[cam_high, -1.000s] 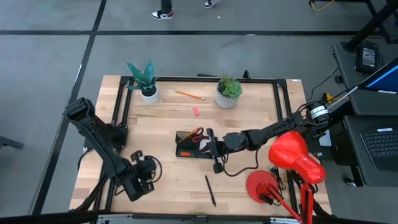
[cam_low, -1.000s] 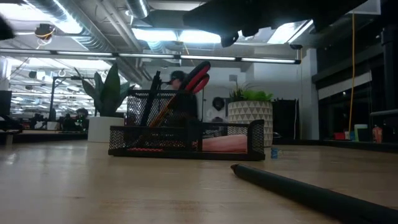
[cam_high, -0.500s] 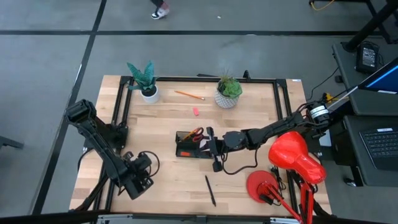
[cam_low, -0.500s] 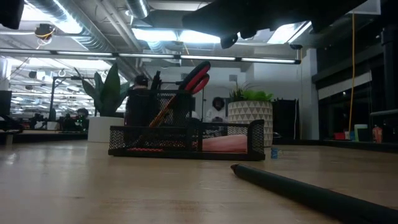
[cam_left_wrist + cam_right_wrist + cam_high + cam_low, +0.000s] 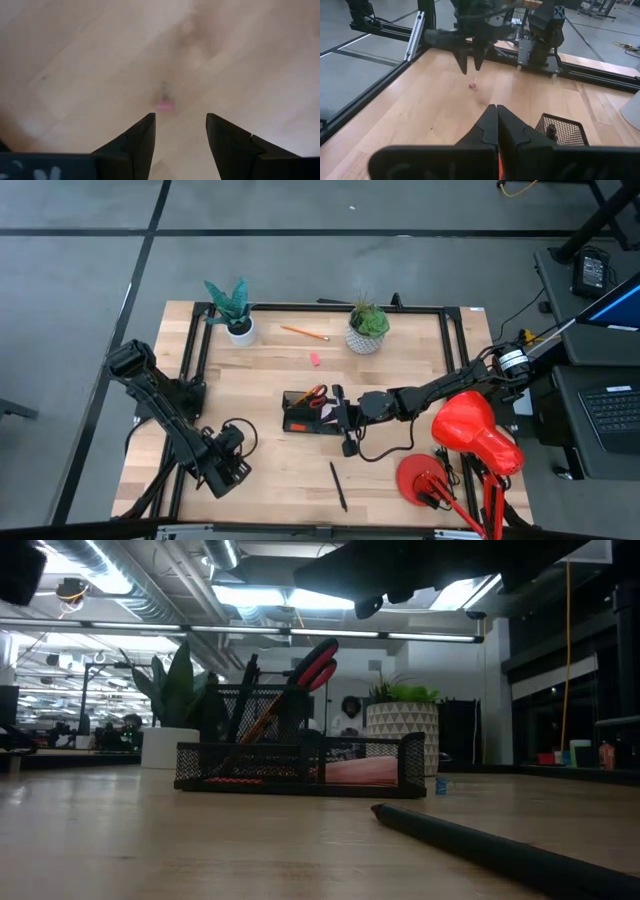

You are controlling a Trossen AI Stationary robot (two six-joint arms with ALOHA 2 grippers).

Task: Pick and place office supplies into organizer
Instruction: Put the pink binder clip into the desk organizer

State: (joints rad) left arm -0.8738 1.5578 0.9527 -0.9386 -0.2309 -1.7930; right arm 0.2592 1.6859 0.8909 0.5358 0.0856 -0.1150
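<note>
We find no legible text, brand, number or sign in any view. The left wrist view shows pale marks on the dark housing point(image 5: 42, 172) at the frame edge, too blurred for us to read. The right wrist view shows a white cross-shaped mark on the dark arm base point(image 5: 559, 11) at the far side of the worktop point(image 5: 420, 110); we cannot resolve it into a character. In the high view the laptop point(image 5: 612, 412) beside the worktop carries no readable lettering. In the low view, items in the room behind are too small for us to read.
</note>
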